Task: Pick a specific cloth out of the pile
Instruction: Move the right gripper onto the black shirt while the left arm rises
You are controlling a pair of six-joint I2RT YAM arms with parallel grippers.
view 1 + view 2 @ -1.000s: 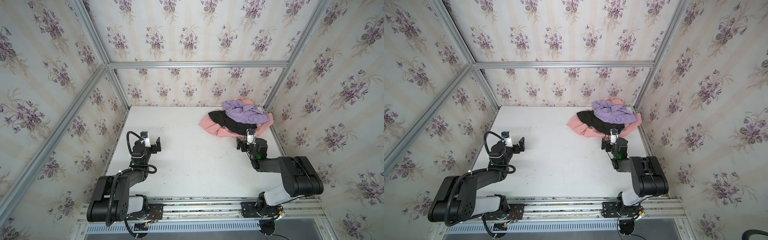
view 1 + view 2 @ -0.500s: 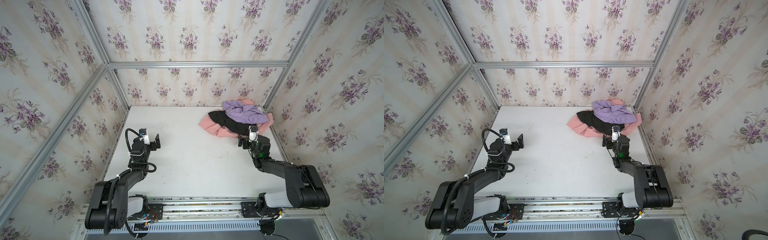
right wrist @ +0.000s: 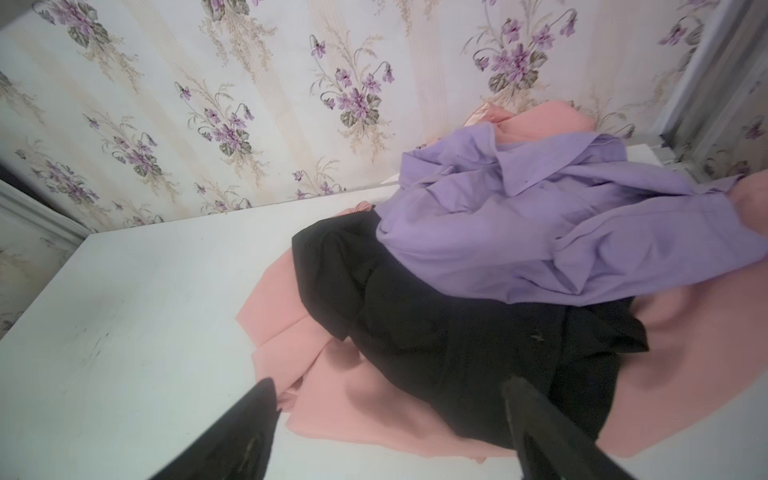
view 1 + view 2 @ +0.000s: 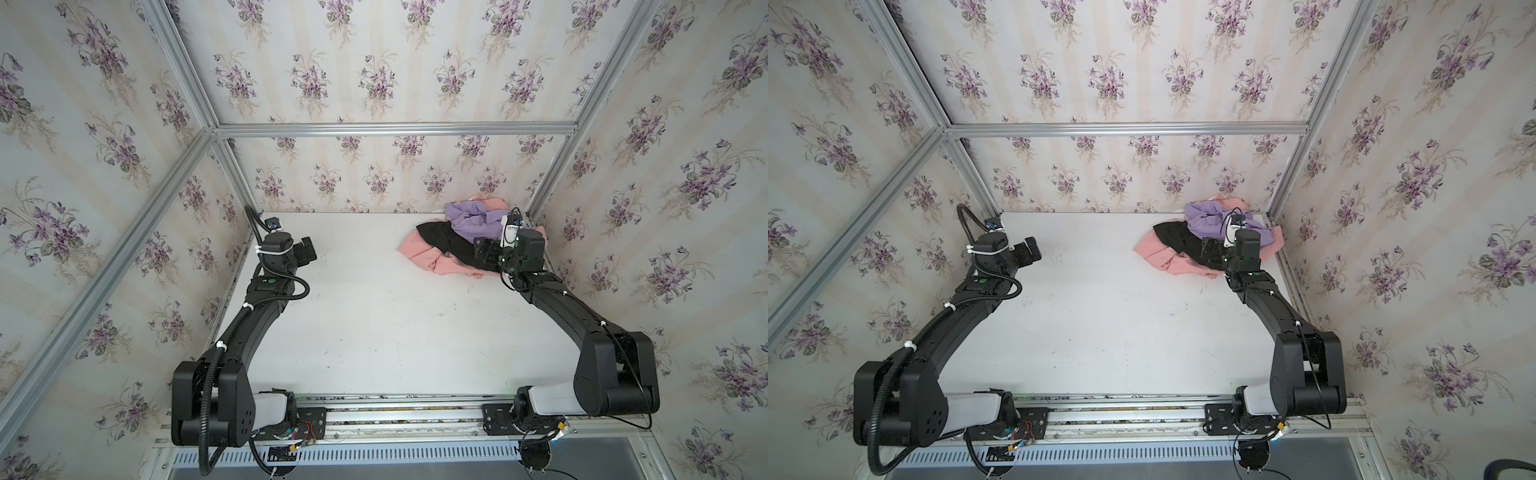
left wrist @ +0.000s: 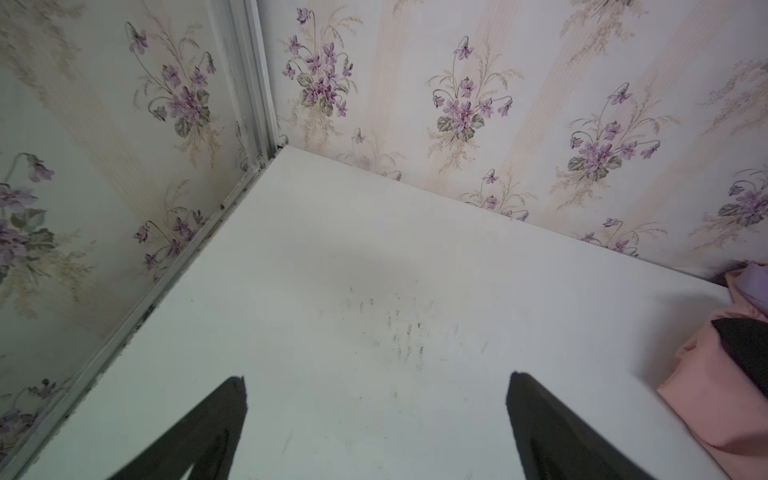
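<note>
Item: right gripper point(image 3: 386, 419). I have brought it forward from the open table to the near edge of the pile point(image 4: 469, 241) in the far right corner; jaws wide apart, holding nothing, held well above the table and pointing forward at the pile.
Item: black cloth point(image 3: 436, 332), sandwiched over the salmon pink cloth point(image 3: 345, 399), its far part under the lilac cloth point(image 3: 519, 224), which may drag along.
Item: left gripper point(image 5: 376, 399), fully spread, empty, over bare white table point(image 5: 374, 257) far left.
</note>
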